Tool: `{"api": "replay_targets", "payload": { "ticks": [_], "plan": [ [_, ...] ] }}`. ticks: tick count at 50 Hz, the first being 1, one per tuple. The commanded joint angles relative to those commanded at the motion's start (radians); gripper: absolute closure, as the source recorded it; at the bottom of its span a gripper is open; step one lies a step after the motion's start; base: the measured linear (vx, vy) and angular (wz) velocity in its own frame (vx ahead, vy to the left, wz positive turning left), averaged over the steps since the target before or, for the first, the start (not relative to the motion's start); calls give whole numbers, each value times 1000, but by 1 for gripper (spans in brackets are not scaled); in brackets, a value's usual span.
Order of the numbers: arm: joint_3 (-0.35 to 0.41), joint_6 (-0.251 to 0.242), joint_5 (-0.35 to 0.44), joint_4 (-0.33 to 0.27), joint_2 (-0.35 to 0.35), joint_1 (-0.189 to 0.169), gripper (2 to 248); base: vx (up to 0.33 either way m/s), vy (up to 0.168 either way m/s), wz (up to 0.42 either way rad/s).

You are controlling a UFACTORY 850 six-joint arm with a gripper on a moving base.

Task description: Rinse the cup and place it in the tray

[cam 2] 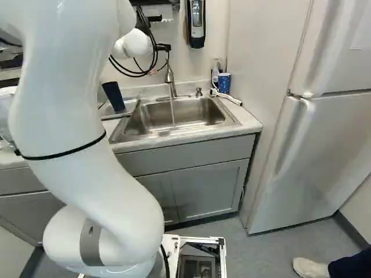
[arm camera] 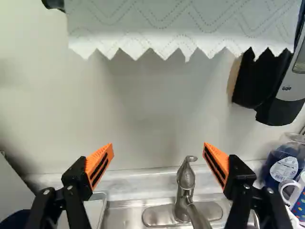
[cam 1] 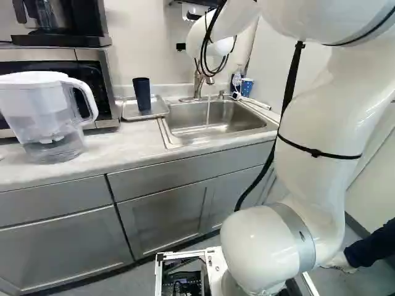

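And here's the big one, the refrigerator (cam 2: 327, 145), filling the right of the right base view beside the end of the countertop (cam 1: 123, 148). My white arm (cam 1: 321, 117) looms in front, reaching out over the sink (cam 1: 213, 126), which sits near that end of the countertop. At the left of the left base view, the microwave (cam 1: 95, 77) stands well back, with the clear pitcher (cam 1: 46, 114) in front of it, toward the countertop's front edge. Just beside the sink, on the microwave's side, lies the tray (cam 1: 160, 108), and there's the dark blue cup (cam 1: 141, 91), standing in it, out of the gripper (cam 2: 164, 47)! Its two orange-padded fingers (arm camera: 98, 164) are spread wide with nothing gripped. The faucet (arm camera: 185, 186) rises ahead, between them as the wrist view looks. A blue dotted cup (cam 2: 224, 83) stands at the countertop's back corner, nearest the refrigerator. Finally, a thin stream of water (cam 2: 172, 111) falls into the sink.
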Motion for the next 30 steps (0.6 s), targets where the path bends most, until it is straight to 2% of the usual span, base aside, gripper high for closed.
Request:
{"api": "replay_targets", "payload": {
  "ticks": [16, 30],
  "plan": [
    [-91, 0, 0, 0, -83, -9, 3, 0, 0, 0],
    [-140, 0, -18, 0, -126, 9, 3, 0, 0, 0]
  ]
}}
